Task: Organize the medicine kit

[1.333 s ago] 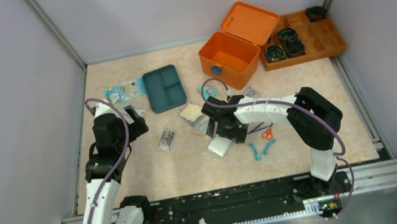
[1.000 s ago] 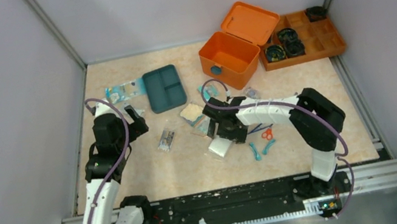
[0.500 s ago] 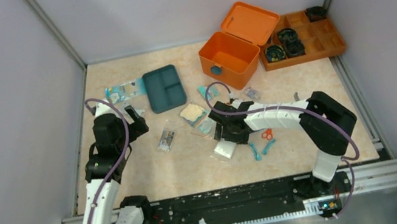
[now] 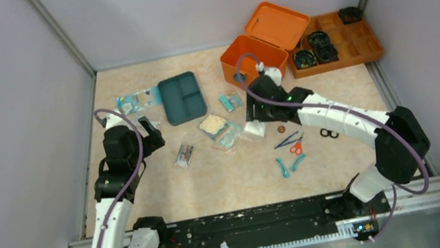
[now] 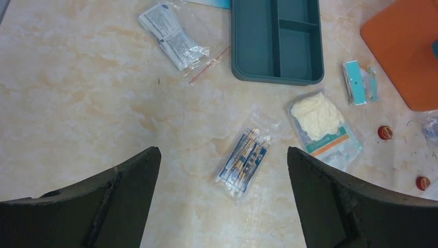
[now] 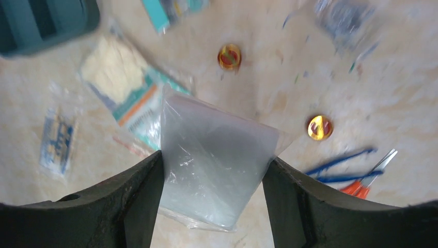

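Note:
The medicine kit [image 4: 254,63], an orange box with its hinged lid thrown back, stands at the back of the table; a corner of the medicine kit [image 5: 405,49] shows in the left wrist view. My right gripper [image 4: 256,124] hovers just in front of it, shut on a clear plastic packet [image 6: 214,157] with a white pad inside, lifted off the table. The packet [image 4: 255,131] hangs below the jaws. My left gripper [image 5: 222,152] is open above a cotton swab packet [image 5: 243,160], touching nothing.
A teal compartment tray [image 4: 182,97] and printed packets [image 4: 138,99] lie at the back left. A glove packet [image 4: 218,126] and a small teal packet [image 4: 229,102] sit mid-table. Blue tweezers [image 4: 288,140], orange scissors [image 4: 296,149] and teal clips [image 4: 289,165] lie right of centre. An orange divided tray [image 4: 354,49] stands far right.
My right gripper closed on the clear packet, lifted it off the table's middle and carried it back toward the orange box. The left arm has stayed still.

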Robot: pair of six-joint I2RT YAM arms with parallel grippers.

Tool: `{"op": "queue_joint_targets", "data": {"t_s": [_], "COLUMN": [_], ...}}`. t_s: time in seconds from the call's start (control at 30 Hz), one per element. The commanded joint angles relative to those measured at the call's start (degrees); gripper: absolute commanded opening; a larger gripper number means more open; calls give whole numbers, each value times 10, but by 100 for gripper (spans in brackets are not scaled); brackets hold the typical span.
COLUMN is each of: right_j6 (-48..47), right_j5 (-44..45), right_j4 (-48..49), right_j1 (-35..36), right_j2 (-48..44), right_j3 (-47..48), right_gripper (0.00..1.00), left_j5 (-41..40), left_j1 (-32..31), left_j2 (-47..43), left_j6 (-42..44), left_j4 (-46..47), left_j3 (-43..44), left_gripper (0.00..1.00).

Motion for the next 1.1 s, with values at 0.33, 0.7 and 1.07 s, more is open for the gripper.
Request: {"op": "queue_joint_targets", "data": {"t_s": [0.33,0.7,1.07], "right_j6": [-266,-310,-256], "right_j5": [-68,-69,22], "right_j4": [22,-40,19], "right_j1": [-218,-241,-252], "right_j2": [166,330,124], "right_j3": [381,547,359], "right_gripper": [67,83,97], "left_j5": [9,10,14], "left_j1": [-5,-6,-6], "left_j2": [9,6,7], "left_j6": [5,5,6], "left_j4": [8,7,7], "left_j3": [4,4,4], "left_gripper": [99,99,99]}}
